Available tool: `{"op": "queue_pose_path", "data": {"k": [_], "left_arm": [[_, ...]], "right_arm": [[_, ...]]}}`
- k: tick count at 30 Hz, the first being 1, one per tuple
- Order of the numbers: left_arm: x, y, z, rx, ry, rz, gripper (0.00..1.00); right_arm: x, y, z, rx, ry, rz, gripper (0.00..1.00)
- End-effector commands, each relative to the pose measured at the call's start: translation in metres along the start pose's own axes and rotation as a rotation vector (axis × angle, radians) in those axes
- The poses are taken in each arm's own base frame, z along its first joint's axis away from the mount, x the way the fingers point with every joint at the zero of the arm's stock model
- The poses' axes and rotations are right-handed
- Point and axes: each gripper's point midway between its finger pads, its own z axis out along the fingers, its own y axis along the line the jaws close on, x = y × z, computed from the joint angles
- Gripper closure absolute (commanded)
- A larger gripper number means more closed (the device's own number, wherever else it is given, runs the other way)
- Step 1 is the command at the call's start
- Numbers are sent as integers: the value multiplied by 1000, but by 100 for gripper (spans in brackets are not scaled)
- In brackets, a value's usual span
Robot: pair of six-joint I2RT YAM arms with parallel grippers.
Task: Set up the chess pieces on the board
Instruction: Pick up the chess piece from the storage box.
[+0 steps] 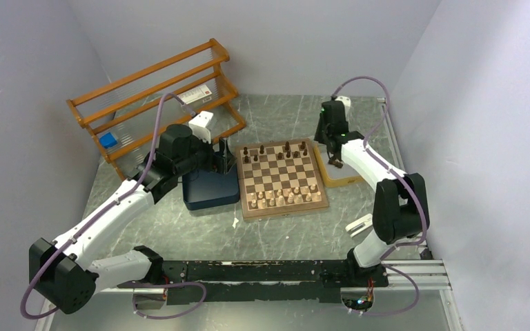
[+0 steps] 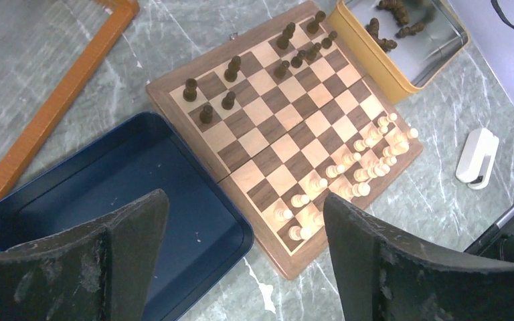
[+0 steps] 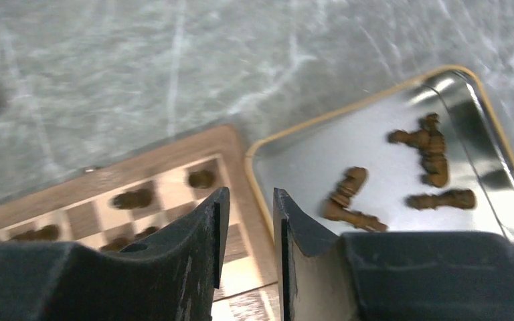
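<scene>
Top view: beyond the black base rail (image 1: 269, 269), the right gripper (image 1: 333, 161) is hanging over the yellow tray (image 1: 341, 182) beside the board (image 1: 283, 181). It is sitting far nearer the loose pieces than the left gripper (image 1: 225, 160), which is hovering over the blue tray (image 1: 210, 193). Left wrist view: the left fingers (image 2: 127, 261) are standing wide apart, gripping nothing. Right wrist view: the right jaws are standing narrowly parted and empty, while the chess pieces (image 3: 347, 198) are lying on their sides in the tray, just right of and ahead of the jaws, the closest with its long axis slanting.
</scene>
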Motion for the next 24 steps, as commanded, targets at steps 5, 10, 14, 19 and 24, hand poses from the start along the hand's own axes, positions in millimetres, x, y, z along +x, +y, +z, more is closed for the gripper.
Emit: {"op": "queue_pose_path", "data": {"k": [5,10,14,19,24], "left_arm": [[1,-6,3,46,30,58,11],[7,-3,3,48,9,65,10],[9,-5,3,52,27,78,11],[9,-8,1,63,21,85,11],[9,-6,0,53,23,88,11]], "right_arm": [[19,-80,28,252,89,-134,68],[22,-114,37,353,126,-169,71],[25,-137,40,445,152,-207,71],[28,-151,42,489,165,-224,72],[40,-156,51,482,190,-226,72]]}}
